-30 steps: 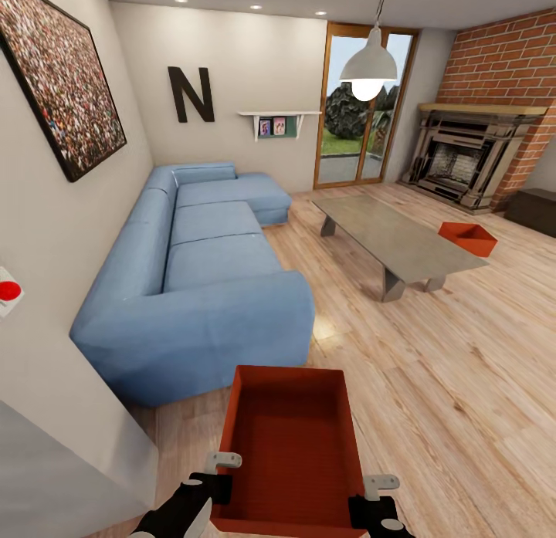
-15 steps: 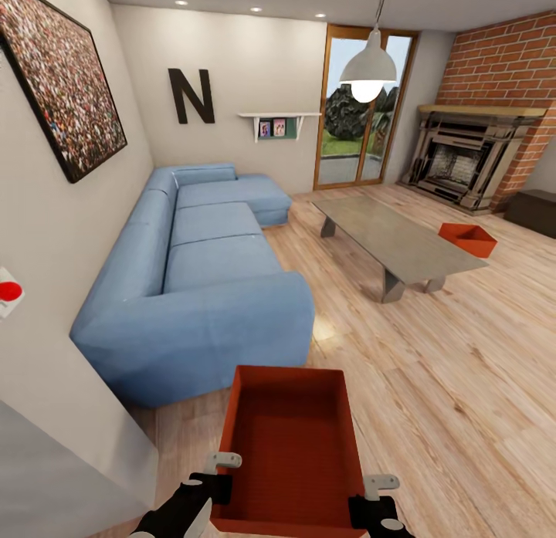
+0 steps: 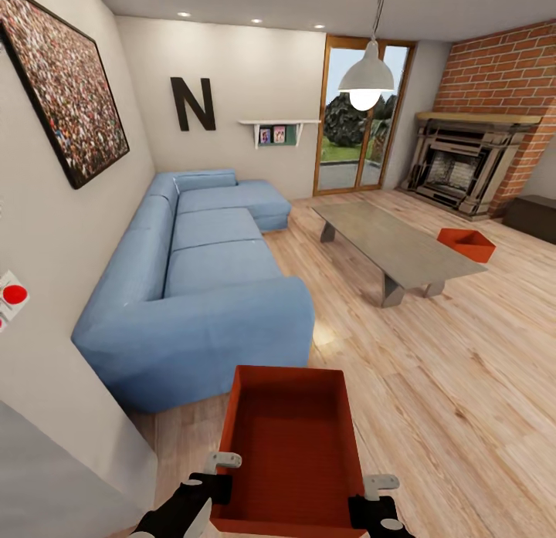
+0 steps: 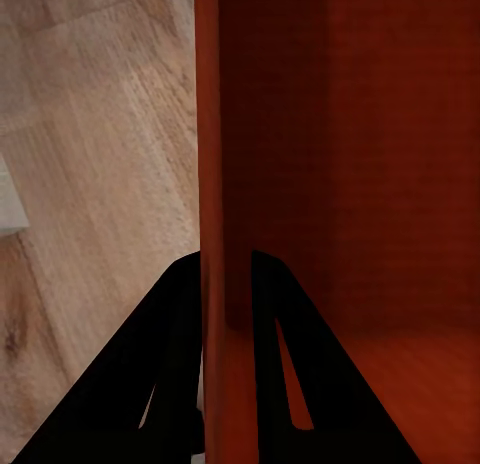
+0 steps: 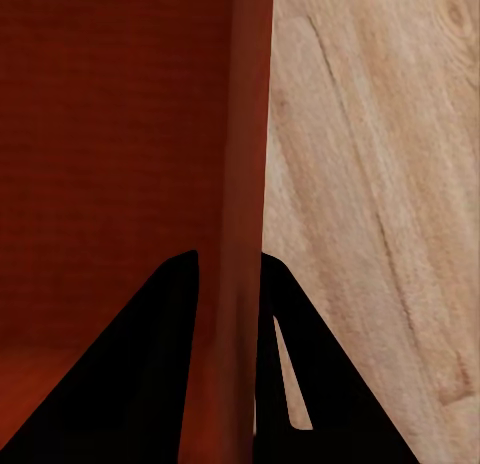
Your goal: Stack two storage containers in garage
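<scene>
An orange-red storage container (image 3: 292, 445) is held just in front of the blue sofa (image 3: 193, 291), its side walls pinched by the left gripper (image 4: 226, 284) and right gripper (image 5: 230, 284). Bare plank floor (image 3: 448, 384) is left open beside the sofa's end. The second container (image 3: 466, 244) is seen on the floor past the grey table (image 3: 394, 245), well apart from the sofa.

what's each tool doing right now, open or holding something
Left tool: shut on the near storage container's left wall.
Right tool: shut on the same container's right wall.

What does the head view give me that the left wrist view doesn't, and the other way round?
Head view alone: the second bin on the floor beside the grey table, the sofa, the fireplace, and the right gripper on the held bin's other wall. Left wrist alone: its fingers straddling the thin wall up close. Both: the held bin, the left gripper, wood floor.
</scene>
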{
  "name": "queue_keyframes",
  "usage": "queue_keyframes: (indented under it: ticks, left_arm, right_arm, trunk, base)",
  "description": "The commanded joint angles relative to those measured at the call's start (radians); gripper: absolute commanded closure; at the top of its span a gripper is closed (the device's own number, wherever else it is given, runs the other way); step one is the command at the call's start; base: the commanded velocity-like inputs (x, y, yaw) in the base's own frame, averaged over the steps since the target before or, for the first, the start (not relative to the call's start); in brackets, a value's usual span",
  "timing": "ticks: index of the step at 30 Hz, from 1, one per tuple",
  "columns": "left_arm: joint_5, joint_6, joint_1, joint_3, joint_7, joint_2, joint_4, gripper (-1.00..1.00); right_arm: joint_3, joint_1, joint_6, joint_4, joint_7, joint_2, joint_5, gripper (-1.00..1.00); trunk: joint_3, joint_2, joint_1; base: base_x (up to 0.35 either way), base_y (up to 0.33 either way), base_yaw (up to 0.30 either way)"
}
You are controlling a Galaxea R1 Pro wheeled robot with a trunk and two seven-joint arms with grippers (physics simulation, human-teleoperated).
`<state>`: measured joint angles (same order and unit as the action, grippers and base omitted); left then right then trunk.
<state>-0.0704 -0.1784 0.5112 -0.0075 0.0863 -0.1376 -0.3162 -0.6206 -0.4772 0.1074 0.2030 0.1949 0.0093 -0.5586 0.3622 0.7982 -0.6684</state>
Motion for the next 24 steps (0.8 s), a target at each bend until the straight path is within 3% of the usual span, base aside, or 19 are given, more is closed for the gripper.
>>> queue_keyframes:
  ticks: [1,24]
  left_arm:
    - [-0.012,-0.007,0.000,0.000,0.009,0.000,0.000,1.00]
    - [-0.012,-0.007,0.000,0.000,0.009,0.000,0.000,1.00]
  right_arm:
    - [0.012,-0.001,0.008,0.000,0.007,0.000,-0.001,1.00]
    - [0.012,-0.001,0.008,0.000,0.008,0.000,-0.001,1.00]
  trunk:
    - [0.001,0.001,0.000]
    - [-0.028,0.001,0.000]
  base:
    - [0.000,0.000,0.000]
    - [0.000,0.000,0.000]
